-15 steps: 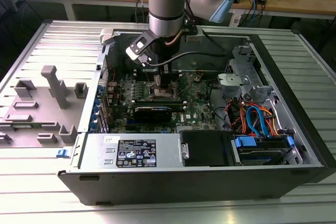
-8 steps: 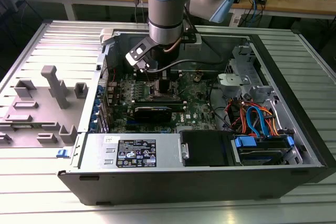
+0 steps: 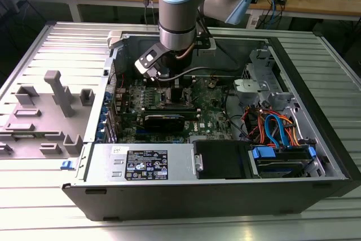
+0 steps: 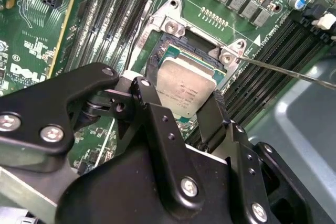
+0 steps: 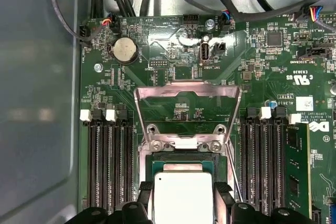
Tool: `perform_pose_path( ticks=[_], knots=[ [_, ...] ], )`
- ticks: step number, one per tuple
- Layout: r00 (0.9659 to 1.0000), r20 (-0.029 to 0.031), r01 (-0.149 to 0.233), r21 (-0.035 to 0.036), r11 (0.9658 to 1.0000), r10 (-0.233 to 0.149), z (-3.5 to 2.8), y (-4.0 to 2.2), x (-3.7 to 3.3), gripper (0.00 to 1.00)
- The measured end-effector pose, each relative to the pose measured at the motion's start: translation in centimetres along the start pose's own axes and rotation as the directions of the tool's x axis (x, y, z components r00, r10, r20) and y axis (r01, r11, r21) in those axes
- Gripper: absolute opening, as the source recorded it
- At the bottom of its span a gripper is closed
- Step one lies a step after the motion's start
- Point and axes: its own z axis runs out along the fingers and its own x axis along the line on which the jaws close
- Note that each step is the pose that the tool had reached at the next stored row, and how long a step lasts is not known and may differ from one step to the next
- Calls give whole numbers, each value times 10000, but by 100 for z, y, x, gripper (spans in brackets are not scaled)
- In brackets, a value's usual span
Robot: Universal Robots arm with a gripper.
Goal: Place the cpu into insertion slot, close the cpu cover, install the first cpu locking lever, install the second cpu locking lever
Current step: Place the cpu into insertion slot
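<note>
Open computer case (image 3: 316, 139) on its side on the ribbed table (image 3: 34, 207). The arm comes straight down into it, and the gripper (image 3: 169, 83) is low over the motherboard (image 3: 217, 117) near the case's middle.

Gripper (image 4: 184, 103) – narrow, holding the cpu (image 4: 186, 85). Its 2 black fingers (image 4: 152, 103) press against opposite edges of the chip, 1 on each side. The silver-grey top faces up and is bare between them.

The first wrist view matches: cpu (image 5: 181, 198) sits between the fingertips (image 5: 145, 192), directly over the dark square socket (image 5: 181, 160), with green chip edge showing just beyond the metal lid. Cannot tell whether it is fully seated or a hair above the contacts.

The cpu cover (image 5: 152, 94) is open – swung up on its hinge at the socket's far side from the gripper, its frame standing clear of the chip and touching neither cpu nor fingers.

A thin locking lever (image 4: 283, 71) is raised, slanting away from the socket corner beside the cpu.

Memory slots (image 5: 107, 166) run along both sides of the socket. A coin cell (image 5: 125, 51) lies well beyond the cover.
</note>
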Motion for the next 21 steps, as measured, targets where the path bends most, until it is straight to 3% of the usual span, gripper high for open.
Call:
perform_pose_path(
  ticks=[21],
  knots=[
    [9998,13,-173,-4,9998,173,120,3,-27,55]
  ],
)
